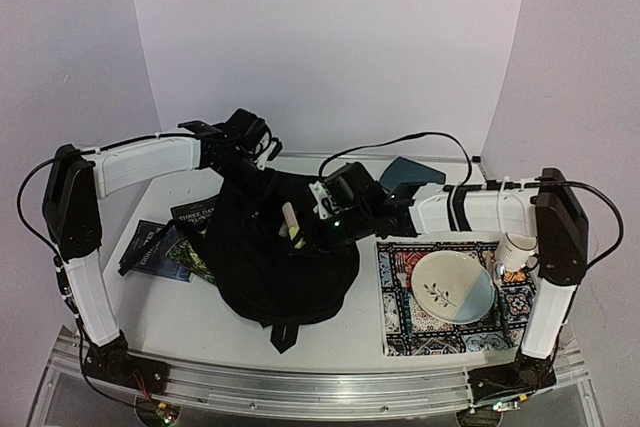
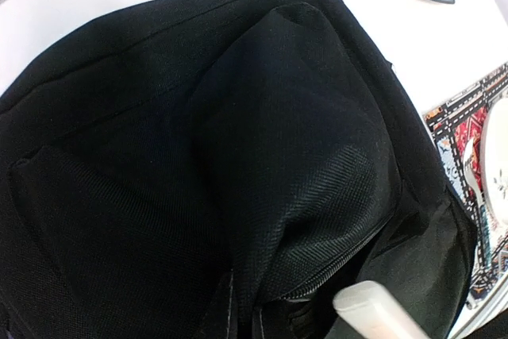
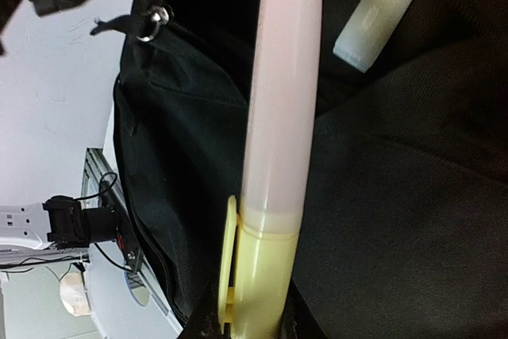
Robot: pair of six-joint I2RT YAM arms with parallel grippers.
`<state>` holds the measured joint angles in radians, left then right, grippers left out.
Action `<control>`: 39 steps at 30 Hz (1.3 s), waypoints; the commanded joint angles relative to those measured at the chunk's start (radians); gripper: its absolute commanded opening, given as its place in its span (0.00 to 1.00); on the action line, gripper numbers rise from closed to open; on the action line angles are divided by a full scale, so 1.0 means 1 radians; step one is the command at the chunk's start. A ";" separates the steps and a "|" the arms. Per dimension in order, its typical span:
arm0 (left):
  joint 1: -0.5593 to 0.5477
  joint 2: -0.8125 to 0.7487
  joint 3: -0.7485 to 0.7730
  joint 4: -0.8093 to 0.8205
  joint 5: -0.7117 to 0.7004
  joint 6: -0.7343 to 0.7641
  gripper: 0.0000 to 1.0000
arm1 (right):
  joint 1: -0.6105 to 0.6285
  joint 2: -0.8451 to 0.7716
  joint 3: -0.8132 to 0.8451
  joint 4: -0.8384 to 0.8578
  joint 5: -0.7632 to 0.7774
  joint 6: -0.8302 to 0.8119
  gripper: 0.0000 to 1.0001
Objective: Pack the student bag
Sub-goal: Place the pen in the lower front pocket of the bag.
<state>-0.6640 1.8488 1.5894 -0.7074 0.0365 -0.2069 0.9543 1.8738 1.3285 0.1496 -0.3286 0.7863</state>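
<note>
The student bag (image 1: pixel 285 267) is a large black backpack lying mid-table with its mouth open. My left gripper (image 1: pixel 252 152) reaches over the bag's far edge; in the left wrist view (image 2: pixel 244 295) its dark fingers pinch a fold of the bag's fabric (image 2: pixel 302 156). My right gripper (image 1: pixel 320 209) is shut on a highlighter (image 1: pixel 292 222) with a yellow cap and a pale pink body (image 3: pixel 282 117), held at the bag's opening (image 3: pixel 381 196). A white label shows inside the bag. A pale pen end (image 2: pixel 373 311) shows in the left wrist view.
Dark books (image 1: pixel 165 245) lie left of the bag. A patterned placemat (image 1: pixel 400 332) at the right carries a plate (image 1: pixel 452 287) and a mug (image 1: pixel 517 250). A grey-teal object (image 1: pixel 410 175) lies behind the right arm. A zipper pull (image 3: pixel 153 17) hangs at the opening's edge.
</note>
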 commanded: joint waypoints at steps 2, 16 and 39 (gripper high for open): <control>0.001 -0.053 0.020 0.029 0.057 -0.081 0.00 | 0.003 0.056 0.044 0.008 -0.028 0.070 0.00; -0.002 -0.102 -0.079 0.046 0.110 -0.172 0.00 | -0.039 0.215 0.249 0.069 0.240 0.168 0.02; 0.073 -0.349 -0.247 0.101 0.068 -0.240 0.51 | -0.045 0.120 0.240 -0.056 0.123 -0.079 0.60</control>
<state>-0.6355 1.5988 1.3865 -0.5945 0.1345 -0.4399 0.9077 2.1176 1.5811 0.1893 -0.1719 0.8229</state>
